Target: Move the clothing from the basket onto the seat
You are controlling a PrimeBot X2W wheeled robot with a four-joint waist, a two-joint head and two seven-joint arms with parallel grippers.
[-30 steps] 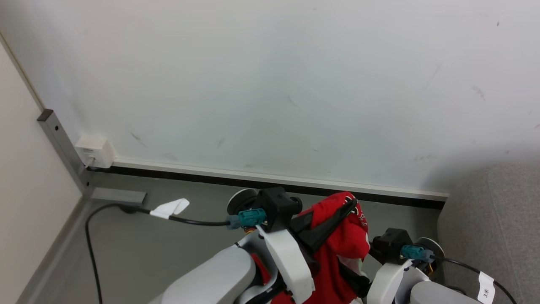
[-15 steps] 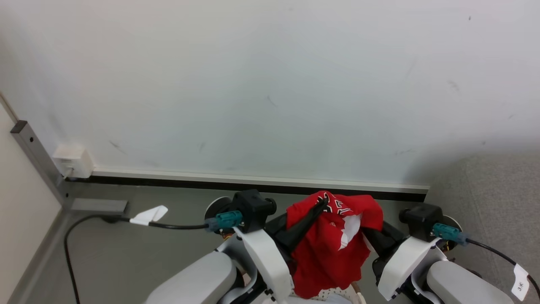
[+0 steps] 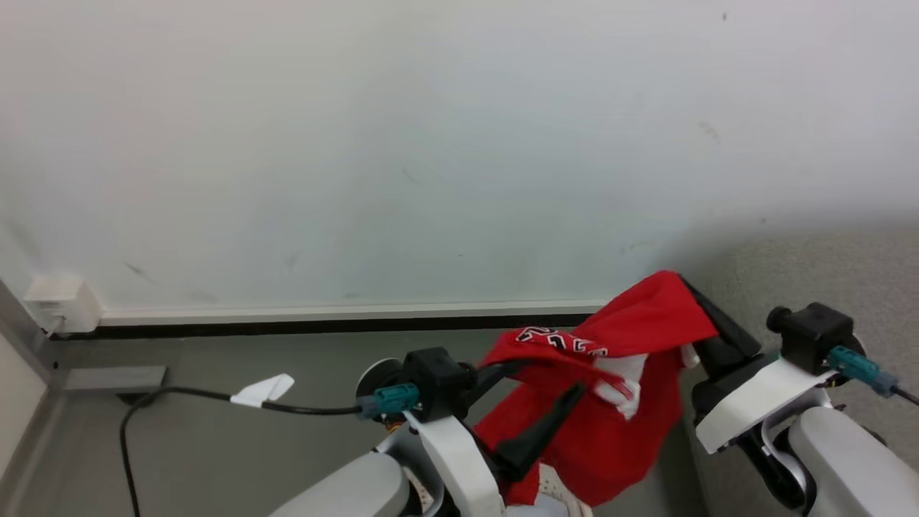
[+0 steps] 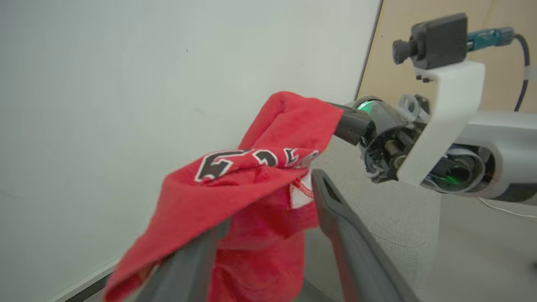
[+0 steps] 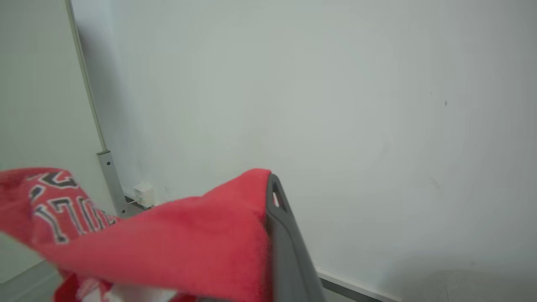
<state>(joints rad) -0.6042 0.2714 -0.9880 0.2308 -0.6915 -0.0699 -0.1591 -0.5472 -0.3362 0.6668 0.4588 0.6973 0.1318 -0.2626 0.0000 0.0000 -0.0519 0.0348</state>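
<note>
Dark white-edged lettering [image 3: 563, 339] on the red jersey [image 3: 646, 323], creased, unreadable

Light: bright, diffuse, even across pale wall [image 3: 431, 143]. Shadow: soft grey patch on wall above seat [image 3: 861, 287]. Focus: red clothing [image 4: 251, 184] motion-blurred and soft in both wrist views. Edges: slight wide-angle bowing of verticals.

The clothing [image 3: 624, 337] is hung from the right gripper, at its 2 o'clock; the left gripper [image 3: 549, 380], at 8 o'clock, is open. The seat [image 3: 847, 280] is set at 3 o'clock.
</note>
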